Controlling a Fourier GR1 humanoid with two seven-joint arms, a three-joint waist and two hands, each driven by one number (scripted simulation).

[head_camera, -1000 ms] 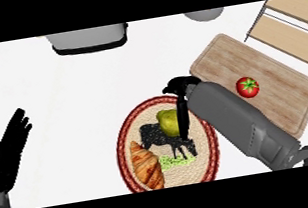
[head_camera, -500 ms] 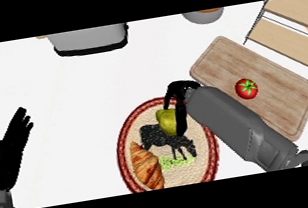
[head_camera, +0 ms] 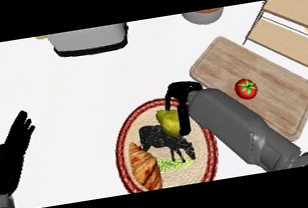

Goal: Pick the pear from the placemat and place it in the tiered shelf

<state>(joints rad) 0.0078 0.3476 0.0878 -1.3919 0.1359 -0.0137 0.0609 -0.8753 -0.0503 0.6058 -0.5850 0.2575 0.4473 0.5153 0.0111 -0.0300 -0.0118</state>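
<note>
So the pear (head_camera: pixel 167 120) is sitting on the round placemat (head_camera: pixel 128 130), up near its top edge, and the right hand (head_camera: pixel 179 97) is curled over it from above, fingers hooked down along the pear's right side. Looks like it's got hold of it, though the hand covers a good part of the fruit, so I can't tell whether it's lifted or still touching the mat.

Right beside it on the same mat there's a croissant (head_camera: pixel 144 165) at the lower left, and the mat has a dark animal picture printed in the middle. The grey forearm cuts across the mat's right side and hides that bit.

Off to the right is a wooden cutting board (head_camera: pixel 276 102) with a tomato (head_camera: pixel 245 88) on it, and past that the tiered shelf (head_camera: pixel 303 37), cut off at the edge. A grey appliance (head_camera: pixel 90 39) and a bowl (head_camera: pixel 204 16) are clipped along the top.

Left hand (head_camera: pixel 5 160) is over at the left edge, fingers spread, holding nothing.
</note>
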